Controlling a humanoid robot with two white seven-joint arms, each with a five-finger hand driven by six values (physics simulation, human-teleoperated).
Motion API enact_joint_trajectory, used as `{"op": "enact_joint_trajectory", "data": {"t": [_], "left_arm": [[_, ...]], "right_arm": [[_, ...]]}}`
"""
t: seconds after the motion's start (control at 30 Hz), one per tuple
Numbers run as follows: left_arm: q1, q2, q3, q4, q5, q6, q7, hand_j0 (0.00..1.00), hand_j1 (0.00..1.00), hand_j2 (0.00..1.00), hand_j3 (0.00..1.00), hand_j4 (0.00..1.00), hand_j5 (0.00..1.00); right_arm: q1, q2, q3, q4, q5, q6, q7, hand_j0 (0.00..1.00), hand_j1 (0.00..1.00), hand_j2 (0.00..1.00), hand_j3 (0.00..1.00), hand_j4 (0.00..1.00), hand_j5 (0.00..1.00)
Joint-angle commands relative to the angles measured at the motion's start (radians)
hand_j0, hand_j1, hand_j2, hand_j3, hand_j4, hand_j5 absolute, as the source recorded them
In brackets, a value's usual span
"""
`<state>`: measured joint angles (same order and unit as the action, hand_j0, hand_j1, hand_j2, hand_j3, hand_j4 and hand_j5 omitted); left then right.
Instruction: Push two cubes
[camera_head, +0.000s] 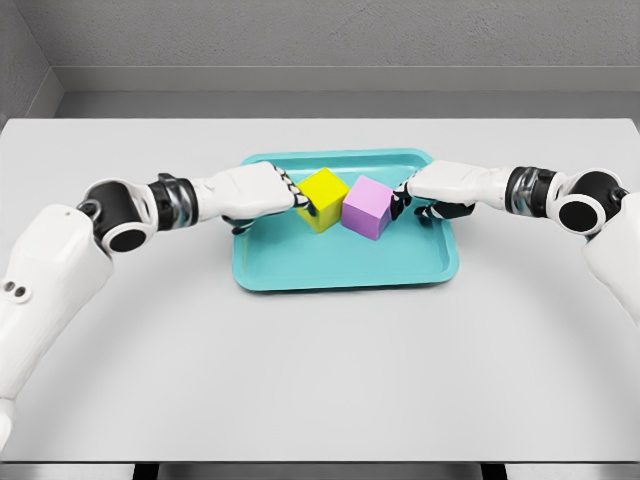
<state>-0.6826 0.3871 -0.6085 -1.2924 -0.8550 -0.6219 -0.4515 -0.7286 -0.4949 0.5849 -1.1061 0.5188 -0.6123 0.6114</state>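
The broad, pale grey tabletop (320, 380) fills the near part of the head view, and the robot's two white arms sweep in from the lower left and lower right corners, bending inward toward the middle. Beyond the bare front stretch of the table lies a shallow turquoise rectangular tray (330, 272), its near half uncovered. Toward the tray's far half sit the two cubes side by side and touching: a yellow cube (324, 198) on the left and a lilac-purple cube (367, 207) on the right, each turned a little out of line with the tray's edges. The left hand (250, 192) reaches over the tray's left rim, its fingers curled into a loose fist with the dark fingertips pressed against the yellow cube's left face, holding nothing. The right hand (436, 190) comes over the right rim likewise, fingers curled, its fingertips against the purple cube's right side. Behind the tray, the table runs back to a grey wall (320, 40).
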Motion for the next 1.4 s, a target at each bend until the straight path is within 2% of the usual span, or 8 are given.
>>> {"op": "enact_joint_trajectory", "data": {"t": [0.0, 0.33, 0.43, 1.37], "left_arm": [[0.0, -0.014, -0.011, -0.004, 0.128, 0.011, -0.064, 0.78, 0.78, 0.78, 0.78, 0.78, 0.78], [-0.009, -0.044, -0.011, 0.001, 0.126, 0.011, -0.065, 0.78, 0.78, 0.78, 0.78, 0.78, 0.78], [-0.012, -0.045, -0.011, 0.005, 0.126, 0.011, -0.073, 0.78, 0.78, 0.78, 0.78, 0.78, 0.78], [-0.017, -0.048, -0.01, 0.001, 0.126, 0.011, -0.079, 0.78, 0.78, 0.78, 0.78, 0.78, 0.78]], "right_arm": [[0.0, -0.001, 0.0, 0.0, -0.003, 0.001, -0.001, 0.54, 0.54, 0.54, 0.54, 0.54, 0.54], [0.002, -0.028, -0.002, 0.0, -0.003, 0.001, -0.001, 0.54, 0.54, 0.54, 0.54, 0.54, 0.54], [0.002, -0.034, -0.031, -0.003, -0.003, 0.001, -0.001, 0.54, 0.54, 0.54, 0.54, 0.54, 0.54], [-0.003, -0.027, -0.043, -0.014, -0.003, 0.001, -0.001, 0.54, 0.54, 0.54, 0.54, 0.54, 0.54]]}}
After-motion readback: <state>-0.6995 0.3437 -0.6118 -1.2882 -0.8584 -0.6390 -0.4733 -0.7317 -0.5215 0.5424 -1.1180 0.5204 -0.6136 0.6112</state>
